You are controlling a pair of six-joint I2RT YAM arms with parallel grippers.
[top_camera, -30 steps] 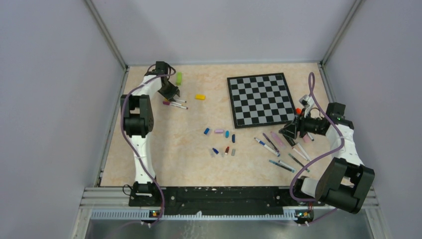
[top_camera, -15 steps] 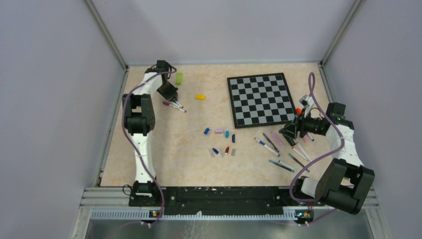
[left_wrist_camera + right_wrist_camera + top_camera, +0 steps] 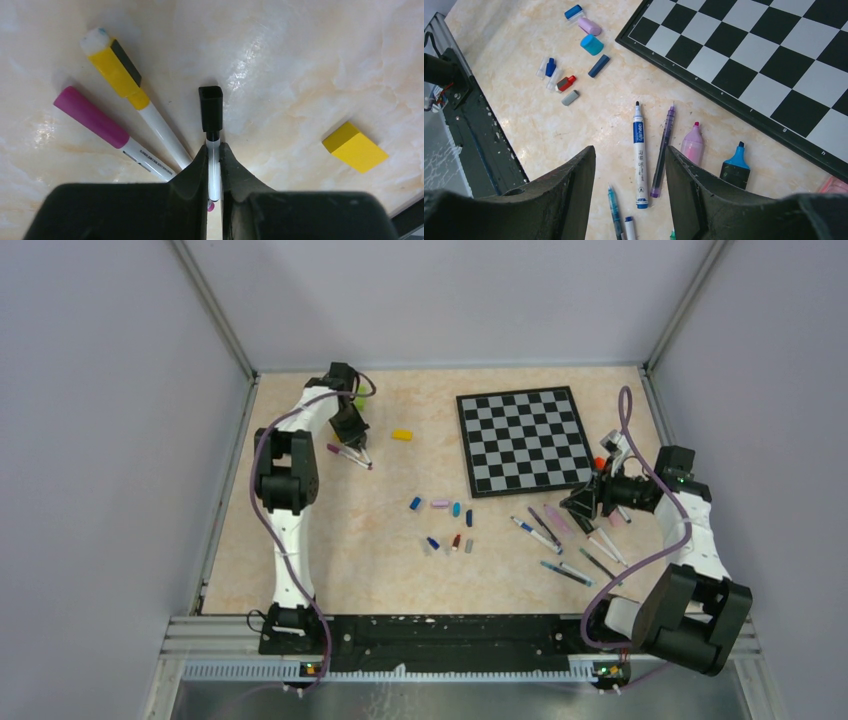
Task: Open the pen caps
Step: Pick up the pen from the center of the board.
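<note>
The left claw (image 3: 214,150) is pressed together on the white barrel of a pen (image 3: 214,175) at the far left of the table (image 3: 360,540). It pinches the pen just behind the black cap (image 3: 210,109), which is on. A yellow-capped pen (image 3: 145,112) and a pink-capped pen (image 3: 112,135) lie just to the left of it, and a yellow block (image 3: 355,147) sits apart on the right. The right claw (image 3: 629,150) is spread and holds nothing, above uncapped pens (image 3: 639,155) beside the near right corner of the chessboard (image 3: 522,438). Loose pen caps (image 3: 445,525) lie in the middle of the table.
</note>
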